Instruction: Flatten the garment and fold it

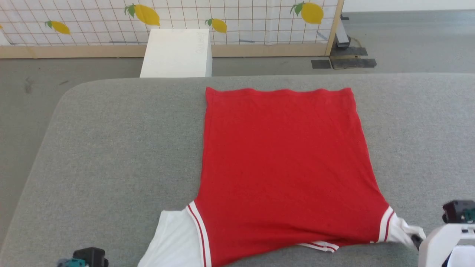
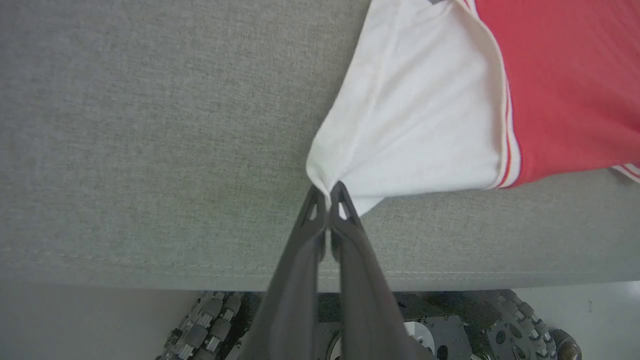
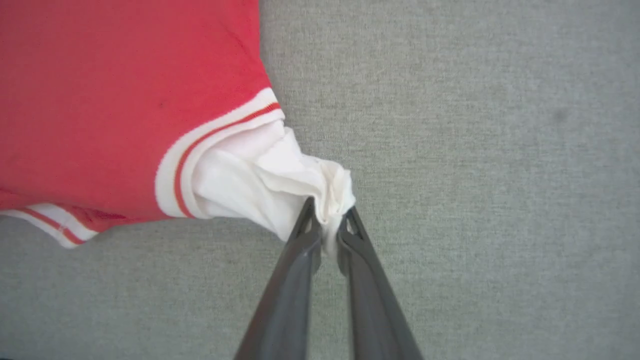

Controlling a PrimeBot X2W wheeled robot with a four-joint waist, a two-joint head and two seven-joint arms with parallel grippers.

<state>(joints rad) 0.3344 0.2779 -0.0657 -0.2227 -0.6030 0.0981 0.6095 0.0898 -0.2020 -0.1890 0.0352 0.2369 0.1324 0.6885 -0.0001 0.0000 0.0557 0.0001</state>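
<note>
- Two grippers each hold one sleeve of the garment (image 1: 282,159), a red jersey spread on the grey padded table (image 1: 111,148). Its hem is on the far side, and its sleeves and neck are on the near side, by the robot.
- The left gripper (image 2: 327,192) has its fingers pressed together on the tip of the white left sleeve (image 2: 420,115). That sleeve fans out flat from the pinch to the red-striped seam.
- The right gripper (image 3: 327,222) pinches the white right sleeve (image 3: 250,180), which is bunched into a crumpled wad at the fingertips rather than laid open.
- You see plain red cloth facing up, with no lettering or number on it, so I judge the chest side to be face down.
- Done, as far as you can judge: the body panel is smooth, its side edges run nearly straight, and the far hem shows only a slight wave.
- Left to do in flattening: the right sleeve needs opening out, and the near edge puckers a little by the striped neck trim (image 1: 321,245).
- Folding has not begun: no sleeve or side is laid over the body.
- I would put the task at early to middle, with flattening nearly finished and every fold ahead of you.
</note>
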